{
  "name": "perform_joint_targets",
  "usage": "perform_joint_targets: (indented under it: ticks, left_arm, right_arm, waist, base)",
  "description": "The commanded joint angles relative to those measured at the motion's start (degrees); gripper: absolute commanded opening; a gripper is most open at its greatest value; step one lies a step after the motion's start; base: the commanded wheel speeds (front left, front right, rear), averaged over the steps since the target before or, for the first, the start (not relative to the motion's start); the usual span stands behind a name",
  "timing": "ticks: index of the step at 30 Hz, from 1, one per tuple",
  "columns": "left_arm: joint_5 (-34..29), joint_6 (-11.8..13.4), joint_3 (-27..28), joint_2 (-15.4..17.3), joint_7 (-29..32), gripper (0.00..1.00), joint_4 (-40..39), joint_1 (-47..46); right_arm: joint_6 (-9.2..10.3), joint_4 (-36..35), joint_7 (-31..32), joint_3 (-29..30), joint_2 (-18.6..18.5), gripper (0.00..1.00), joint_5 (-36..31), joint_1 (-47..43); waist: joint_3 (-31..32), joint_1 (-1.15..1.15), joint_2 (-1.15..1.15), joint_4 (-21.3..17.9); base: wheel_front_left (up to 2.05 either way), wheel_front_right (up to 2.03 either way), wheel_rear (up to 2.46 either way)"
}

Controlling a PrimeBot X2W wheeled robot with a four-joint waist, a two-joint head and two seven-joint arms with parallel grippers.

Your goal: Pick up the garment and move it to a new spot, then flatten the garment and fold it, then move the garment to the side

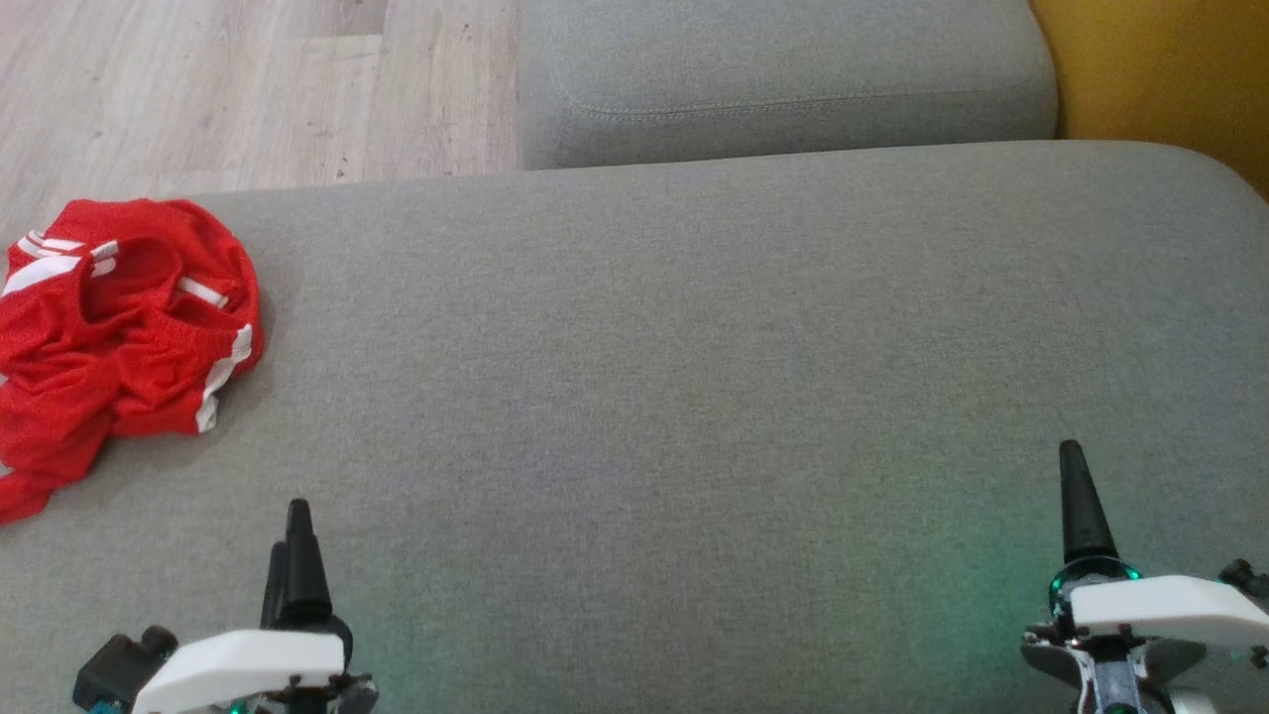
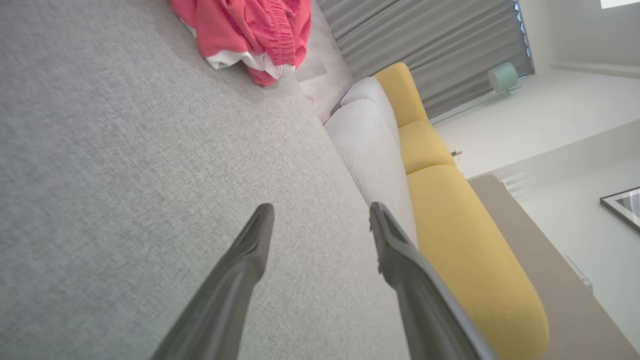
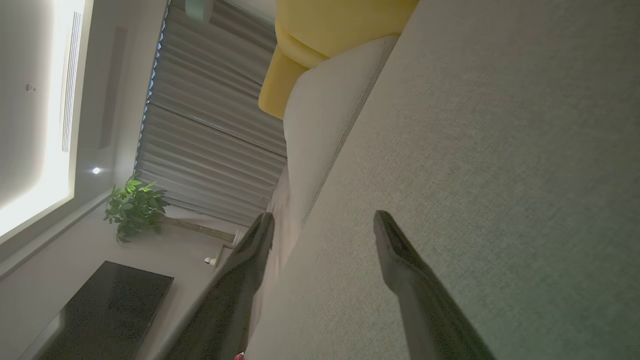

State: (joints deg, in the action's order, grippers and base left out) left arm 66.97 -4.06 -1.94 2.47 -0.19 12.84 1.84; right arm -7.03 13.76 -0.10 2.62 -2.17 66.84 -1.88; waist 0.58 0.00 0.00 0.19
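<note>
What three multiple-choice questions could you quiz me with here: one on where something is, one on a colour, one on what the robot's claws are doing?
1. Where on the grey cushion does the garment lie, in the head view?
A. near its left edge
B. in the middle
C. near its right edge

2. What colours is the garment?
A. blue and yellow
B. red with white stripes
C. plain black

3. How do the left gripper and right gripper stand?
A. both shut on the garment
B. one open, one shut
C. both open, holding nothing

1 A: it is bunched at the cushion's left edge.
2 B: red cloth with white bands.
3 C: each wrist view shows a wide gap between bare fingers.
</note>
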Motion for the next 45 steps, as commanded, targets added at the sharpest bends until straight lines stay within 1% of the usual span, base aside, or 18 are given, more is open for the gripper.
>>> perform_joint_targets:
  ticks: [1, 13, 45]
  left_arm:
    - [-2.28, 0.09, 0.19, 0.45, -0.7, 1.0, -2.28, -0.62]
    - [-13.5, 1.59, -1.57, 1.16, -2.71, 1.0, -2.99, 0.38]
    - [-36.12, 5.4, -5.27, 2.28, -8.08, 1.0, -5.15, 1.95]
  right_arm:
    - [-0.15, -2.26, -0.7, -0.68, -0.29, 1.0, -1.9, 0.97]
    - [-0.2, -2.89, -2.73, -2.74, -0.35, 1.0, -11.64, 0.5]
    - [-0.31, -5.69, -8.12, -6.87, -0.51, 1.0, -35.38, -0.45]
  waist:
    - [0.02, 0.0, 0.0, 0.0]
    - [0.16, 0.0, 0.0, 0.03]
    - [0.48, 0.0, 0.0, 0.31]
  base:
    - [0.0, 0.0, 0.0]
    - [0.0, 0.0, 0.0]
    - [0.0, 0.0, 0.0]
